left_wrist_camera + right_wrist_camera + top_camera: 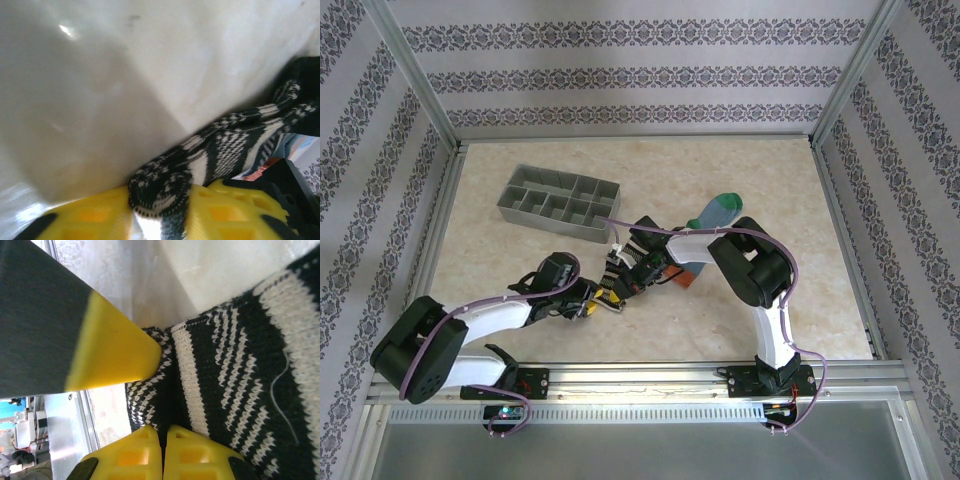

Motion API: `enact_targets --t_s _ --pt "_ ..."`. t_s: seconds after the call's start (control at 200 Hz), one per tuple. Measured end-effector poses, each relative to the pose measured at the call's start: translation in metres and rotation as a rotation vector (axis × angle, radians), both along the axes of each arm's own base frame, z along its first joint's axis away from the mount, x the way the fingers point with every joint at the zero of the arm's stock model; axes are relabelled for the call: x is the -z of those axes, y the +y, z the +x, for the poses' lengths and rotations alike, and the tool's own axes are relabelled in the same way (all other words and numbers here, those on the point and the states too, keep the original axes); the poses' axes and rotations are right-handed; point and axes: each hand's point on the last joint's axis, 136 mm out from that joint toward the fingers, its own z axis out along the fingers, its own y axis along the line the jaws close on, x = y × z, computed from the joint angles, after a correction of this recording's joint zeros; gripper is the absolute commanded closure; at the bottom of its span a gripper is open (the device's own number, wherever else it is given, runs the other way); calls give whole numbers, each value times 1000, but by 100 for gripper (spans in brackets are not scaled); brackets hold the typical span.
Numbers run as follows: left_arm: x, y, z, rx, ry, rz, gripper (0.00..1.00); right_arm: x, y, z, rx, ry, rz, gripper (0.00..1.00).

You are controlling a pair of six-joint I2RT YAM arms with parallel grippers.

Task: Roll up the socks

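The left pincer point(160, 200) is clamped narrow on the bunched end of the striped sock point(235, 145), which runs ahead from between its yellow fingers. The right pincer point(163, 434) is pressed together. Striped knit lies right at its tips, but I cannot tell whether a fold is nipped. The blue-grey sock point(717, 210) lies behind the right pincer, partly under that arm.
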Motion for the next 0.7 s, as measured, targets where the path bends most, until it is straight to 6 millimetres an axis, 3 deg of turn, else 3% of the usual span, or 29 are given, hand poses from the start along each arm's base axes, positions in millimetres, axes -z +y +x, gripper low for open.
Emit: enact_targets --t_s 0.07,0.12,0.265,0.395,0.515,0.565,0.704 --pt "-2 -7 9 4 -16 -14 100 0 -2 -1 3 13 -9 100" --pt "-6 -12 17 12 -32 -25 100 0 -5 -1 6 20 -14 100" --pt "-8 -14 17 12 7 -8 100 -2 -11 1 8 -90 -36 77" --pt "-10 -13 7 22 90 29 100 -10 -23 -8 -9 -346 -61 64" --pt "-10 -7 -1 21 159 70 100 -27 -37 -27 -60 -702 -81 48" --pt "-10 -6 -4 22 179 80 100 -37 -36 -38 -96 -843 -69 43" --pt "-10 -3 -10 22 212 100 100 -49 -18 -53 -185 -1139 -88 42"
